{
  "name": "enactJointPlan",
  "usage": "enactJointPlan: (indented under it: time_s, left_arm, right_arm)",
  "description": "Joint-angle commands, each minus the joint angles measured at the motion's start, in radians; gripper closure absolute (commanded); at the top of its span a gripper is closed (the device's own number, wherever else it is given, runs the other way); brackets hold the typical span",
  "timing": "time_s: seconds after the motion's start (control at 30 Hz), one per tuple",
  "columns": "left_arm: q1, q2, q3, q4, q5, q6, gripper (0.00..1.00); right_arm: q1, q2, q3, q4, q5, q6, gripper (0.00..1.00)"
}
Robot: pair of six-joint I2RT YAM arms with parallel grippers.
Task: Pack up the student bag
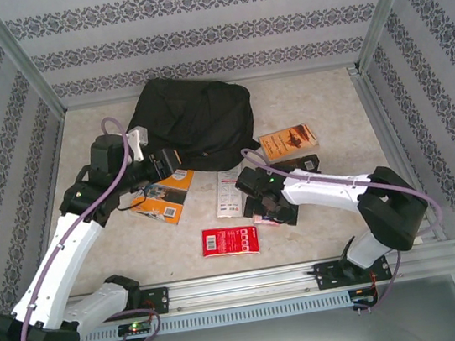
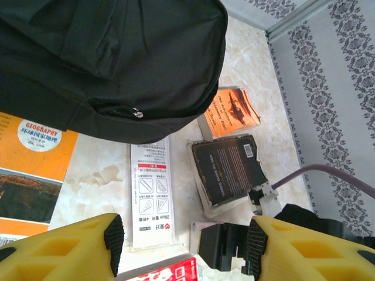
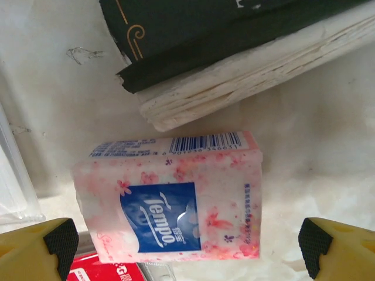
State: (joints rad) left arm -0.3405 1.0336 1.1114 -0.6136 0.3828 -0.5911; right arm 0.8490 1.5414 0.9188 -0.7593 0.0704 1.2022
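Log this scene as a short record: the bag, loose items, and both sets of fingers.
bag: lying at rear of table
loose items: geography book, white packet, orange book, dark book, red pack, tissues
left fingers: open, empty, near bag
right fingers: open, either side of tissues, not touching

- Bag (image 1: 195,120) lies at the back of the bench (image 1: 329,105).
- Geography book (image 1: 166,198) lies at the bag's front left, with the ruler pack (image 1: 229,192) to its right.
- Orange book (image 1: 289,141) lies right of the bag, the dark book (image 1: 303,162) just before it.
- Tissue pack (image 3: 170,196) lies just before the dark book.
- Red pack (image 1: 231,240) lies nearest the front.
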Motion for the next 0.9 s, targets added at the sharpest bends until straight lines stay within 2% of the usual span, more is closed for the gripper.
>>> enactJointPlan:
  time_s: [0.0, 0.23, 0.4, 0.6, 0.87]
  left_arm:
    - [-0.006, -0.020, -0.008, -0.012, 0.026, 0.039, 0.41]
    - [-0.005, -0.014, 0.005, -0.013, 0.037, 0.046, 0.41]
    - [-0.005, -0.010, 0.020, -0.019, 0.032, 0.052, 0.41]
    - [-0.005, 0.008, 0.027, -0.014, 0.031, 0.056, 0.42]
    - [-0.005, 0.029, 0.060, -0.038, 0.022, 0.073, 0.42]
  right_arm:
    - [0.004, 0.003, 0.004, 0.021, 0.036, 0.001, 0.02]
    - [0.000, 0.035, 0.007, 0.041, 0.034, -0.025, 0.02]
    - [-0.020, 0.074, -0.035, 0.115, -0.017, -0.038, 0.02]
    - [-0.014, 0.117, -0.009, 0.131, -0.013, -0.090, 0.08]
    - [-0.010, 0.115, 0.017, 0.090, 0.000, -0.109, 0.23]
